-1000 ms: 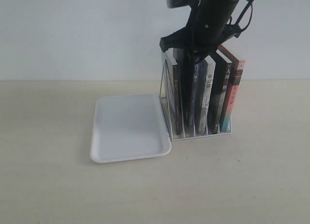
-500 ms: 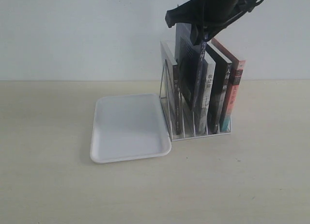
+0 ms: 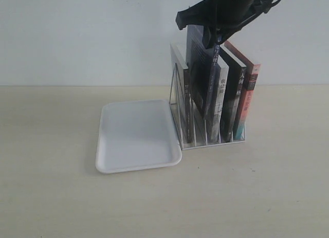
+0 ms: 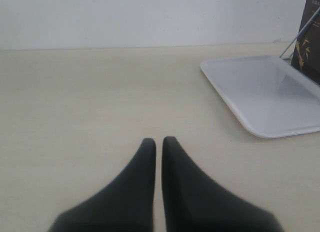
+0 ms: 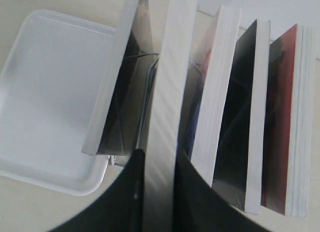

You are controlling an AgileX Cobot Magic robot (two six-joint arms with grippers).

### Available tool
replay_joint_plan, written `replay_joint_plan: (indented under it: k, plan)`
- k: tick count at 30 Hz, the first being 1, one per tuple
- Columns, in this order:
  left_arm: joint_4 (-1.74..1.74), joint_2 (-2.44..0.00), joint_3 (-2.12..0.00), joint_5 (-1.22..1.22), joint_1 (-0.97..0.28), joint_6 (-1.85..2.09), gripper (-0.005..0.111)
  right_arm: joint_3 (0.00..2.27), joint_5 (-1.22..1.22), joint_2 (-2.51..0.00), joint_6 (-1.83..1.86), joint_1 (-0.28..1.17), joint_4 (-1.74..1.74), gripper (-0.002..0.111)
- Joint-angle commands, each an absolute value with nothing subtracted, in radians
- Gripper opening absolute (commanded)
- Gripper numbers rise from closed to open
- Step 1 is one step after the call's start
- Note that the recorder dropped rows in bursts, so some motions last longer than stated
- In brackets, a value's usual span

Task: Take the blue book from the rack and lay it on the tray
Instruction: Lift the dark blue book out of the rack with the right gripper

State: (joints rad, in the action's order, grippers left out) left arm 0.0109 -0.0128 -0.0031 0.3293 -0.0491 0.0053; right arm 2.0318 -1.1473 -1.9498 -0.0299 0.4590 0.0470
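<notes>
The left claw (image 4: 158,144) hovers low over the bare table (image 3: 257,197). Its two dark fingers are pressed almost together, with only a thin slit between them and nothing in it. It does not show in the exterior view. From its own camera, the tray (image 4: 265,96) lies well apart from it, further along the table.

In the exterior view the white tray (image 3: 136,135) lies flat on the near middle of the table, a little to the left, with nothing in it. Its right rim is just beside the white wire rack (image 3: 213,144), which stands to the right.

Four books stand upright in the rack's slots. From left to right they are a dark book (image 3: 187,112), a white-spined book (image 3: 218,109), a black-spined book (image 3: 232,102) and a red-spined book (image 3: 247,102).

The blue book (image 3: 200,73) sits between the dark book and the white-spined one, higher than the rest and slightly tilted. Its lower end is down among its neighbours but above the rack's base.

The right claw (image 3: 215,35) reaches down from above and is clamped on the blue book's top edge. Its own camera shows the two fingers squeezing the pale page edge (image 5: 167,91).

A plain pale wall (image 3: 77,37) stands behind everything.
</notes>
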Motion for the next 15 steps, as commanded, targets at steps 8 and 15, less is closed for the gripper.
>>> replay_joint_plan:
  k: [8, 15]
  plan:
    - [0.01, -0.008, 0.0, 0.315, -0.046, 0.008, 0.004, 2.036, -1.129, -1.906, -0.028, 0.459, 0.067, 0.0]
    - [0.01, -0.008, 0.0, 0.315, -0.046, 0.008, 0.004, 2.036, -1.094, -1.821, -0.028, 0.459, 0.067, 0.0]
